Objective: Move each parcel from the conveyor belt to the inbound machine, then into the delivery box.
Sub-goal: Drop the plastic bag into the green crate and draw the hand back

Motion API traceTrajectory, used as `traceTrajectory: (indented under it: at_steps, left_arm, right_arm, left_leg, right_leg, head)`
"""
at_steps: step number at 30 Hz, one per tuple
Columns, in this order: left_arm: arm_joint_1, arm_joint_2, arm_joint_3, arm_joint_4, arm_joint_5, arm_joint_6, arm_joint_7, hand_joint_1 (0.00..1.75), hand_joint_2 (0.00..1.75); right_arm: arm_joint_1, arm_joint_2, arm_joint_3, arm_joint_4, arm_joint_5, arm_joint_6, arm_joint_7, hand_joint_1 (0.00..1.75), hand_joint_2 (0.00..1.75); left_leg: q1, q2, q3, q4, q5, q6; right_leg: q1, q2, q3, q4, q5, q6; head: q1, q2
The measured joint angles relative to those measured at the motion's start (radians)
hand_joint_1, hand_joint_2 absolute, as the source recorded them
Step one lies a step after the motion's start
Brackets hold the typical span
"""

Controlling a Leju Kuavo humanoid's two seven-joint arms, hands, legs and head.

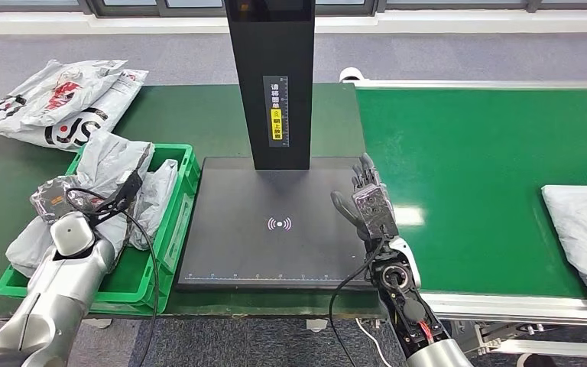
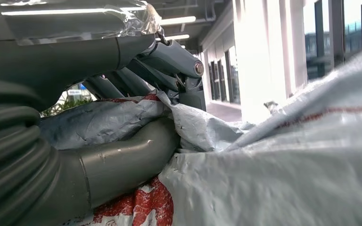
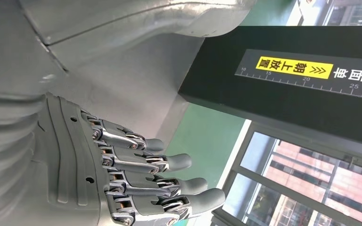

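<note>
Left hand (image 1: 55, 200) grips a crumpled grey plastic parcel (image 1: 115, 172) inside the green plastic crate (image 1: 170, 237). Right hand (image 1: 367, 200), fingers spread and empty, hovers beside the black scanner platform (image 1: 275, 245) on the worktop.

Dark green table top (image 1: 199, 115) stretching ahead of the left hand (image 1: 57, 199) and out past its outer side; grey carpet floor (image 1: 466, 53) far beyond the right hand (image 1: 367, 202), more of it close in below both wrists; dark window frames (image 1: 122, 8) farther off still, past that carpet; in the right wrist view, grey-framed window (image 3: 264, 188) beyond the hand, red-brick building (image 3: 339, 183) behind the glass; in the left wrist view, ceiling strip lights (image 2: 176, 21) and bright tall windows (image 2: 264, 56) beyond the hand.
</note>
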Motion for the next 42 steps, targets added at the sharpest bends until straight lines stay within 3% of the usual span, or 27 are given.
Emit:
traceTrajectory:
  at_steps: [1, 5, 9, 12, 14, 16, 19, 28, 32, 35, 39, 42]
  left_arm:
    - [0.001, 0.000, 0.003, 0.003, 0.000, -0.014, -0.001, 1.73, 1.75]
    - [0.010, -0.003, 0.021, 0.017, 0.000, -0.045, -0.004, 0.05, 1.75]
    - [0.026, -0.020, 0.042, 0.010, 0.012, 0.018, -0.038, 0.00, 1.75]
    - [0.031, -0.045, 0.056, -0.029, 0.095, 0.170, -0.164, 0.00, 1.75]
    - [0.032, -0.070, 0.072, -0.098, 0.229, 0.280, -0.351, 0.00, 1.75]
    - [0.029, -0.101, 0.094, -0.182, 0.329, 0.329, -0.506, 0.00, 1.75]
    - [0.023, -0.142, 0.120, -0.277, 0.339, 0.338, -0.571, 0.00, 1.75]
    - [0.025, -0.204, 0.159, -0.408, 0.267, 0.339, -0.577, 0.00, 1.75]
    - [0.038, -0.230, 0.170, -0.444, 0.219, 0.339, -0.569, 0.00, 0.00]
    - [0.046, -0.248, 0.172, -0.454, 0.250, 0.339, -0.593, 0.00, 0.00]
    - [0.040, -0.274, 0.166, -0.416, 0.497, 0.282, -0.709, 0.00, 1.75]
    - [0.041, -0.306, 0.127, -0.358, 0.804, 0.097, -0.834, 0.00, 1.75]
  right_arm:
    - [0.001, 0.000, 0.000, 0.000, 0.002, 0.000, 0.001, 0.00, 1.75]
    - [0.009, 0.000, -0.001, -0.001, 0.014, 0.004, 0.006, 0.00, 1.75]
    - [0.027, 0.000, -0.004, -0.007, 0.033, 0.006, 0.021, 0.00, 1.75]
    - [0.048, 0.000, -0.012, -0.027, 0.042, -0.002, 0.032, 0.00, 1.75]
    - [0.067, 0.000, -0.020, -0.047, 0.049, -0.017, 0.034, 0.00, 0.87]
    - [0.080, 0.000, -0.026, -0.064, 0.057, -0.031, 0.034, 0.00, 0.00]
    - [0.085, 0.000, -0.032, -0.076, 0.068, -0.046, 0.036, 0.00, 0.00]
    - [0.088, -0.001, -0.041, -0.086, 0.090, -0.065, 0.037, 0.00, 0.00]
    - [0.082, -0.002, -0.050, -0.078, 0.102, -0.080, 0.032, 0.00, 1.75]
    - [0.068, -0.006, -0.059, -0.059, 0.107, -0.092, 0.031, 0.00, 1.75]
    - [0.044, -0.022, -0.079, -0.022, 0.144, -0.148, 0.033, 0.00, 1.75]
    - [0.029, -0.044, -0.100, 0.010, 0.219, -0.231, 0.050, 0.00, 1.75]
  left_leg:
    - [0.000, 0.000, 0.000, 0.000, 0.000, 0.000]
    - [0.000, 0.000, 0.000, 0.000, 0.000, 0.000]
    - [0.000, 0.000, 0.000, 0.000, 0.000, 0.000]
    - [0.000, 0.000, -0.001, 0.001, 0.000, 0.000]
    - [0.000, -0.001, -0.001, 0.001, 0.000, 0.000]
    - [-0.001, 0.000, -0.001, 0.001, 0.000, 0.000]
    - [-0.001, 0.001, -0.001, 0.001, 0.000, 0.000]
    - [0.000, 0.001, 0.000, 0.001, 0.000, -0.001]
    - [0.000, 0.001, -0.001, 0.001, 0.000, -0.001]
    - [-0.001, 0.001, -0.001, 0.001, 0.000, -0.001]
    - [-0.002, 0.001, 0.000, 0.001, 0.000, 0.000]
    - [-0.002, -0.001, -0.001, 0.001, 0.001, 0.000]
  right_leg:
    - [0.000, 0.000, 0.000, 0.000, 0.000, 0.000]
    - [0.000, 0.000, 0.000, 0.000, 0.000, 0.000]
    - [0.000, 0.000, -0.001, 0.000, 0.000, 0.000]
    - [0.000, 0.000, -0.001, 0.000, 0.000, 0.000]
    - [0.000, 0.000, -0.001, 0.000, 0.000, 0.000]
    - [-0.001, 0.000, -0.001, 0.000, 0.000, 0.000]
    - [-0.001, 0.001, -0.002, 0.000, 0.001, 0.000]
    - [-0.001, 0.001, -0.002, 0.000, 0.001, -0.001]
    - [0.000, 0.000, -0.001, 0.000, 0.001, 0.000]
    - [-0.001, 0.000, -0.002, 0.000, 0.001, 0.000]
    - [-0.001, 0.000, -0.002, 0.000, 0.001, 0.000]
    - [-0.002, -0.001, -0.001, -0.001, 0.002, 0.001]
  head:
    - [0.000, 0.000]
    - [0.000, 0.000]
    - [0.000, 0.000]
    - [0.000, 0.000]
    - [0.000, 0.000]
    - [0.000, 0.000]
    - [0.000, 0.000]
    - [0.000, 0.000]
    - [0.000, 0.000]
    - [0.000, 0.000]
    - [0.000, 0.000]
    - [0.000, 0.000]
